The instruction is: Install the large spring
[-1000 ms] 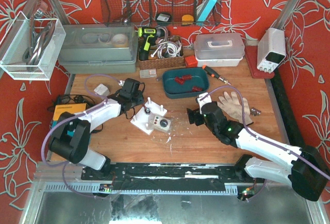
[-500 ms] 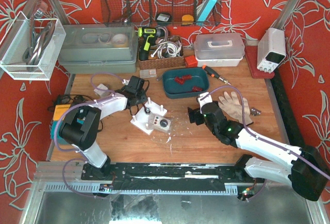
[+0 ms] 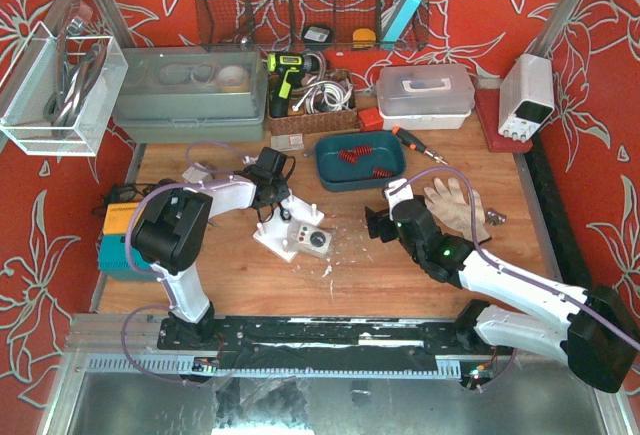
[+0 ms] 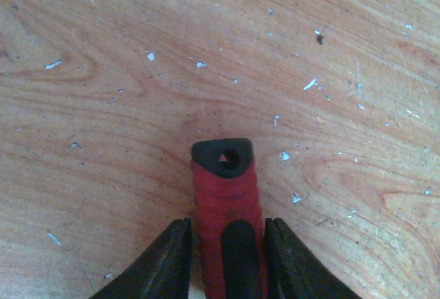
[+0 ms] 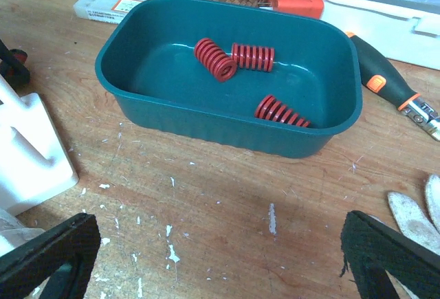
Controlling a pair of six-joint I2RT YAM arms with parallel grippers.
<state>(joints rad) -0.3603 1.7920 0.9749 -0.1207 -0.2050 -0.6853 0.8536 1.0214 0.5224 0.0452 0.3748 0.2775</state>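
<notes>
Three red springs lie in the teal tray [image 5: 137, 100]; the thickest-looking spring [image 5: 215, 59] is at its left, another spring [image 5: 252, 56] beside it, a third spring [image 5: 282, 113] by the near wall. In the top view the tray [image 3: 330, 177] is behind the white pegged fixture [image 3: 285, 227]. My left gripper [image 4: 227, 225] is shut on a red-and-black tool handle [image 4: 223, 182] over bare wood, just left of the fixture [image 5: 27, 148]; the left gripper [image 3: 270, 177] shows there from above. My right gripper [image 5: 220, 258] stands open and empty in front of the tray.
An orange-and-black screwdriver [image 5: 385, 79] and a work glove [image 3: 455, 205] lie right of the tray. A wicker basket [image 3: 312, 115], a white lidded box [image 3: 425, 90] and a grey bin [image 3: 190, 90] line the back. A yellow-and-teal box [image 3: 118, 235] sits at the left edge.
My left arm has lowered its gripper toward the table, and its jaws have narrowed. The right arm has not moved.
</notes>
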